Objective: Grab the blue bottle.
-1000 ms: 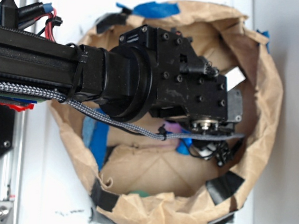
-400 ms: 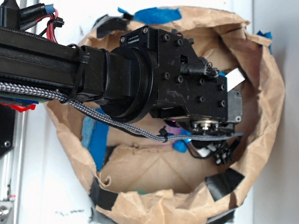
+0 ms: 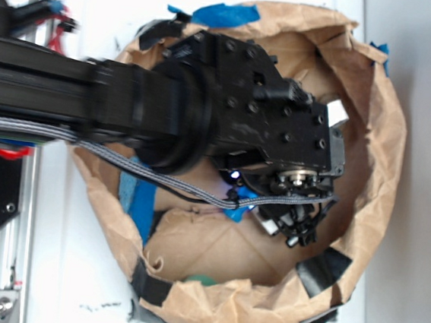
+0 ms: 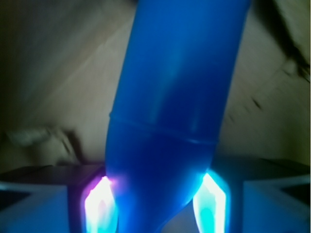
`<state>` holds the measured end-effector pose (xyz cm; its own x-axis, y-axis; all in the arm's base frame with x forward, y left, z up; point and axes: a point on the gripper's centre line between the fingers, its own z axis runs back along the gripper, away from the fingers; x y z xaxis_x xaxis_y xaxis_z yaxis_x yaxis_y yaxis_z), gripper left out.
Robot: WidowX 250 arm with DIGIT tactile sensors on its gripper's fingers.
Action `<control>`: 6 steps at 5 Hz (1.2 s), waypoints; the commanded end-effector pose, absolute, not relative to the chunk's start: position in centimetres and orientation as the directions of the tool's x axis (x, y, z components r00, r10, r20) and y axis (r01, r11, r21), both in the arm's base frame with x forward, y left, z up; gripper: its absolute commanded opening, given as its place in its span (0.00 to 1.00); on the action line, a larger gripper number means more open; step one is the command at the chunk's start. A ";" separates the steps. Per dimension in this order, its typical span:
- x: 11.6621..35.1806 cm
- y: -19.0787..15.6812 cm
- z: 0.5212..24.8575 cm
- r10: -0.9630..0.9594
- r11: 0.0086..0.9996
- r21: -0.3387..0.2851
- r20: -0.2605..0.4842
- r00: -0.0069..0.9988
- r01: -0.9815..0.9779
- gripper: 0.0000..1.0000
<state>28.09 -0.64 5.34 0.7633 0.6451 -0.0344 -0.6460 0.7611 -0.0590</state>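
**Blue bottle between the fingers, deep in a paper bag**

The blue bottle (image 4: pixel 175 102) fills the middle of the wrist view, its wide body running up and away from the camera and its tapered end lying low between the two fingers (image 4: pixel 101 206). Both finger pads glow where they meet the plastic, one on each side of the narrowing part, with no gap showing on either side. The hand (image 4: pixel 155 206) is thus closed in on the bottle, gripping it near the taper. Behind the bottle lies creased brown paper, the inner wall and floor of the bag.

From the exterior view only a small patch of the blue bottle (image 3: pixel 237 209) peeps out beneath the wrist, inside the brown paper bag (image 3: pixel 377 146). The hand (image 3: pixel 293 226) itself is mostly hidden under the black arm (image 3: pixel 205 115), which reaches in from the left over the bag's open mouth and looks blurred. A grey braided cable (image 3: pixel 160 177) sags along the arm's underside. The bag's rolled rim carries patches of blue tape (image 3: pixel 226 14) and black tape (image 3: pixel 324 267). The bag rests on a white tabletop (image 3: pixel 75 270).
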 end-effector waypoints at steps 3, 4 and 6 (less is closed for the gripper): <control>24.4 2.0 18.8 0.036 0.956 -0.294 0.036 0.999 -0.023 0.00; 24.4 2.1 19.5 0.049 0.979 -0.203 0.124 0.991 -0.023 0.00; 24.2 1.9 19.2 0.086 0.973 -0.223 0.105 0.991 -0.061 0.00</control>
